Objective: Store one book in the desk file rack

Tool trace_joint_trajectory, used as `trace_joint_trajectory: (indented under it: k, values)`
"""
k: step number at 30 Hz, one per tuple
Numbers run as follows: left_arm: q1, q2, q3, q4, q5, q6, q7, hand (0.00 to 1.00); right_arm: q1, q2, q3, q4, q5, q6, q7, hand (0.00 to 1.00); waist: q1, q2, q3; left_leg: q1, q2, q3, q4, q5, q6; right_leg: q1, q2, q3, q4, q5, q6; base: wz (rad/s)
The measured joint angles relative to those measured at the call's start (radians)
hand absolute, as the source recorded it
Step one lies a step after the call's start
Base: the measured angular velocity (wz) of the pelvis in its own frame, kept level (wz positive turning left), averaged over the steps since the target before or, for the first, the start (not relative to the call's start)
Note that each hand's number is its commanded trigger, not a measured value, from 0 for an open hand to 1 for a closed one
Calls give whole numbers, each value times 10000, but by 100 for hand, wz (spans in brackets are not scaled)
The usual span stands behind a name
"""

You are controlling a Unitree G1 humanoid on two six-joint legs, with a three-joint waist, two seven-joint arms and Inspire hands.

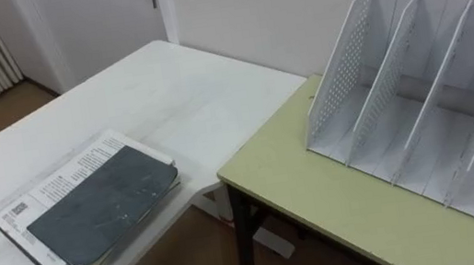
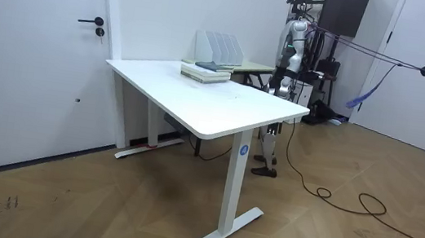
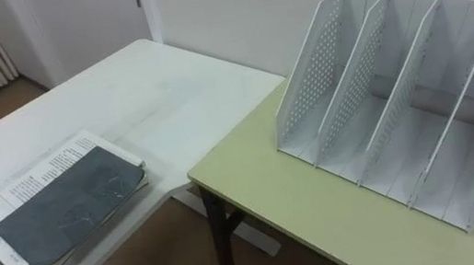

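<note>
Book (image 1: 103, 207) tops a loose stack (image 1: 59, 185) at the bench (image 1: 167, 96) edge; dragging could topple it. Robot hand (image 2: 275, 84) state: cannot tell.

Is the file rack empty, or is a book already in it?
Empty: every compartment of the file rack shows a bare floor; the books lie stacked on the white table.

Eye views: head-mounted, angled down, near the file rack (image 1: 418, 98) and stacked books (image 1: 103, 207) | room view: distant, facing white table (image 2: 206, 106), robot beyond | shared: rack, books, tabletop
</note>
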Motion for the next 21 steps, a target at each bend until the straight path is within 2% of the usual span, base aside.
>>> trace_joint_trajectory:
  k: [13, 21]
  values:
    - [9, -1, 11, 0, 130, 3, 3, 0, -4, -27, -2, 12, -295, 3, -10, 0, 64, 5, -2, 32, 4, 20, -32, 1, 0, 5, 2, 23, 7, -1, -1, 0]
    - [12, -9, 12, -15, 859, 10, 148, 0, 0, -3, 5, -3, -297, -31, -130, 0, 83, -28, -3, 86, 2, 39, -85, 2, 1, 20, -2, 25, -2, -1, -1, 0]
